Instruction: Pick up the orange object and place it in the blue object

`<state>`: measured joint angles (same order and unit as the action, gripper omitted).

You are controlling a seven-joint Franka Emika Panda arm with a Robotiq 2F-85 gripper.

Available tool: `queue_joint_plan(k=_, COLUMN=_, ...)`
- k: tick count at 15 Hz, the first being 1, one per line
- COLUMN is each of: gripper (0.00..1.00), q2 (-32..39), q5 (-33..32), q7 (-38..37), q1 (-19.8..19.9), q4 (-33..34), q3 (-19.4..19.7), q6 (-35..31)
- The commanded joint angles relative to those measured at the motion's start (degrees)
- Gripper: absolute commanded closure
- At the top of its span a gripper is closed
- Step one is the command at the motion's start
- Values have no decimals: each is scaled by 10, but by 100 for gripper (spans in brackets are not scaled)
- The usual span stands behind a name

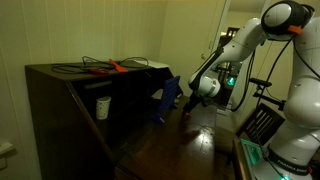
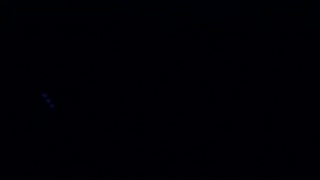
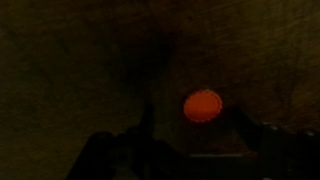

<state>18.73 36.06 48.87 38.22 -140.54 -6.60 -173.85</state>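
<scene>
The orange object (image 3: 202, 105) is a small round disc lying on a dark surface in the wrist view. My gripper (image 3: 195, 130) hangs over it, its two fingers dark shapes spread apart on either side, so it is open and not touching the disc. In an exterior view the gripper (image 1: 189, 108) is low over the dark table, right beside the blue object (image 1: 166, 100), an upright dark blue game grid standing at the cabinet's open side. The orange object is a small red-orange spot just under the fingers there. The remaining exterior view is almost black.
A dark wooden cabinet (image 1: 60, 100) fills the left, with a white cup (image 1: 102, 106) on its shelf and an orange-red-handled tool with black cables (image 1: 110, 67) on top. A glossy dark table (image 1: 185, 150) lies in front. Lit equipment (image 1: 232, 78) stands behind the arm.
</scene>
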Motion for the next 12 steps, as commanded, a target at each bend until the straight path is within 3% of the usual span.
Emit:
queue_joint_plan(k=1, gripper=24, q2=-5, q5=-23, q7=-13, q1=-20, q4=-10, q3=24, q6=5)
queue_joint_plan(k=6, gripper=1, q2=-11, q5=-46, q7=-31, q1=-59, q4=-18, q3=62, q6=19)
queue_joint_plan(k=8, gripper=15, q2=-12, q5=-61, q7=-41, q1=-77, q4=-19, q3=82, q6=23)
queue_joint_plan(k=9, gripper=36, q2=-13, q5=-66, q7=-45, q1=-85, q4=-18, q3=90, q6=24)
queue_joint_plan(k=12, gripper=47, q2=-16, q5=-76, q7=-58, q1=-105, q4=-17, q3=111, q6=30)
